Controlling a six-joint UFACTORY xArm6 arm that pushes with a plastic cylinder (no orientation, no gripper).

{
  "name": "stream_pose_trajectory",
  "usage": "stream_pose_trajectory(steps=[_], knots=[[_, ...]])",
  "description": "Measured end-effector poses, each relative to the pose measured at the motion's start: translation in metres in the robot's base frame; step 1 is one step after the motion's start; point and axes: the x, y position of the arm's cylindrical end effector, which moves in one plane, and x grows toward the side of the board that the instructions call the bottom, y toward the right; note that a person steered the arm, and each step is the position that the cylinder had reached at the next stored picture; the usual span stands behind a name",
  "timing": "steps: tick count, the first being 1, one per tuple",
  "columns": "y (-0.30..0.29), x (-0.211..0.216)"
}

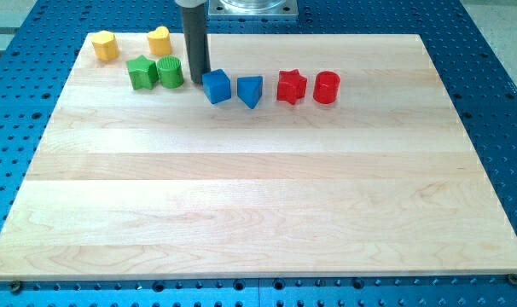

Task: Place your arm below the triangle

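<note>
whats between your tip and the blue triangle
In the camera view, the blue cube sits between my tip and the blue triangle. The tip is just to the cube's left.

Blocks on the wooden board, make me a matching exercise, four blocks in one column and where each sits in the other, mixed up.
Column one:
1. blue triangle
2. red cylinder
3. yellow heart
4. green cylinder

Column two:
A. farthest toward the view's right
B. just left of my tip
C. between the blue cube and the red star
D. near the board's top edge

Pairs: 1-C, 2-A, 3-D, 4-B
</note>
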Motion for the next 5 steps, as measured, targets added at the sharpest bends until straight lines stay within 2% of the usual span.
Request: stream_pose_trajectory(steps=[2, 4, 5], knots=[[-0.009, 0.072], [0.104, 0.089], [0.105, 0.085]])
